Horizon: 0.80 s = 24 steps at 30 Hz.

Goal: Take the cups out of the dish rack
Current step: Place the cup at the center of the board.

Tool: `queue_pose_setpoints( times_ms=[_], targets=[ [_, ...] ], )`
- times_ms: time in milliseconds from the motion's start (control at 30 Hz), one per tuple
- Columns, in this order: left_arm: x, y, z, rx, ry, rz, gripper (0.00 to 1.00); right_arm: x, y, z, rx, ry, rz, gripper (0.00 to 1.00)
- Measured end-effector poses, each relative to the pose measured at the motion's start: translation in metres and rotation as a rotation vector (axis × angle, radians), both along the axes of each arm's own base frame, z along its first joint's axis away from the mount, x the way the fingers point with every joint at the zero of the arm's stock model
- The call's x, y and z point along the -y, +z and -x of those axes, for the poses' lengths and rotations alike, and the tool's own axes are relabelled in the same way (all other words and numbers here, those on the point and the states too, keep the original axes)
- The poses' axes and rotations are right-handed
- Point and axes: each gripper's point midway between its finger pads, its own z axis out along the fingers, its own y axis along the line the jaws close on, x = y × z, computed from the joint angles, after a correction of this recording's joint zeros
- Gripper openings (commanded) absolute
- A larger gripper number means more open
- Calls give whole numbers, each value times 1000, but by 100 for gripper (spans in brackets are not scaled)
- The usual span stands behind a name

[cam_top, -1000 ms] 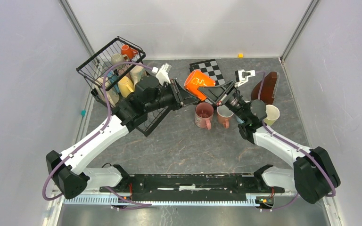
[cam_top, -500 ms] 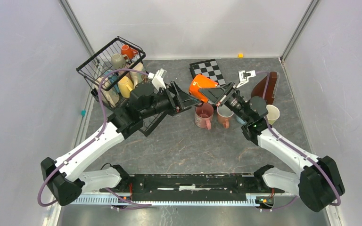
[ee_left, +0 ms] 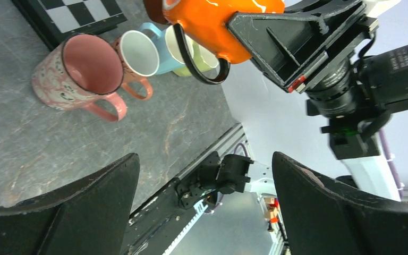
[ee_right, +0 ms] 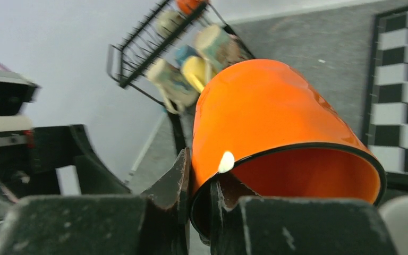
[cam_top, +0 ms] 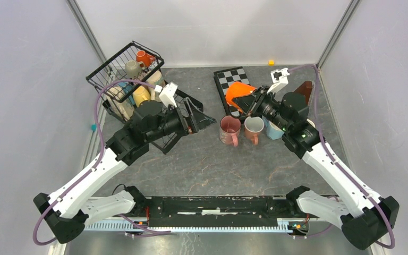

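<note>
Glossy orange cup (ee_right: 268, 109), black-rimmed; tilted

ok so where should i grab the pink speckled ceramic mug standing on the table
Probably its rim, from above on its left side, one finger inside, one outside. The pink speckled ceramic mug stands upright, mouth up, handle toward the arms' bases, and a salmon mug with a white inside crowds its right. The open left hand is on the free side.

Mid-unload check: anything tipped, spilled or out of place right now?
Nothing spilled or broken. Only the orange mug is tilted on its side, pinched by its rim in the right gripper above the checkerboard; the pink mug stands upright.
</note>
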Motion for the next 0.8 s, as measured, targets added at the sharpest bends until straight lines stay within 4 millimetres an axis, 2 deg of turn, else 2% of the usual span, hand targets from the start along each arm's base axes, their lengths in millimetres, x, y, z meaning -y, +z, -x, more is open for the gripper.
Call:
queue_pose_setpoints(
  times_ms=[233, 400, 467, 567, 800],
  targets=[
    [-16, -16, -1, 9, 46, -96, 100, 21, -19, 5, -64, -32, 268, 0],
    [-36, -27, -9, 5, 139, -183, 100, 16, -29, 6, -89, 13, 398, 0],
    [-48, -25, -11, 19, 189, -211, 100, 6, -37, 9, -103, 55, 447, 0],
    [-66, -14, -10, 50, 254, -221, 100, -21, -49, 15, -115, 142, 515, 0],
    [-108, 27, -1, 157, 384, -183, 100, -80, -91, 28, -147, 311, 663, 0]
  ],
)
